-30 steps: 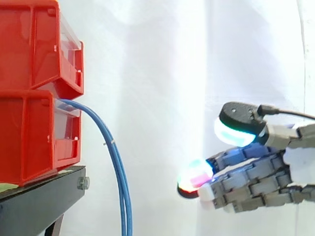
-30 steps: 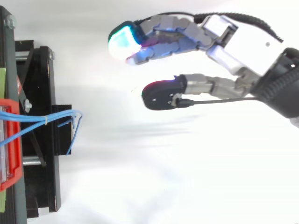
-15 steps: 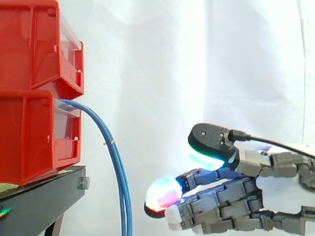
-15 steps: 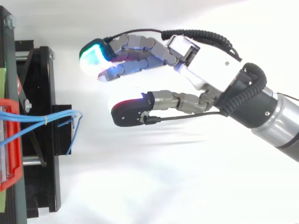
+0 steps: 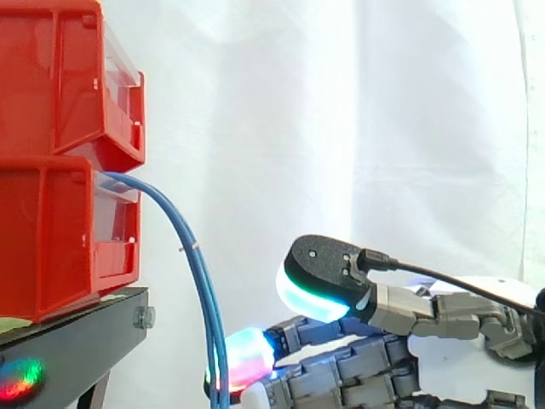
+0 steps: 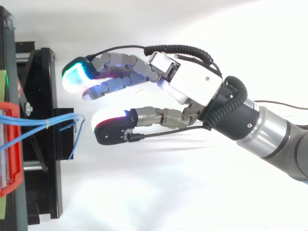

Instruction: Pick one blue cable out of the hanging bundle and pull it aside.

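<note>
Nearest me on the right, the robot hand (image 6: 187, 86) reaches leftward. It is released, with its fingers straight and its thumb spread apart from them, holding nothing. Just left of its glowing fingertips (image 5: 245, 360), the bundle of blue cables (image 5: 200, 281) hangs out of the lower of two stacked red bins (image 5: 51, 239) and droops past the edge of the black stand (image 5: 68, 354). Seen from above, a small gap separates the thumb tip from the cables. Farthest back hangs the white curtain (image 5: 341, 128).

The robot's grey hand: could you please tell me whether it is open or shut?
Open: the grey hand has straight, parted fingers and thumb; the thin blue cables lie outside them.
</note>
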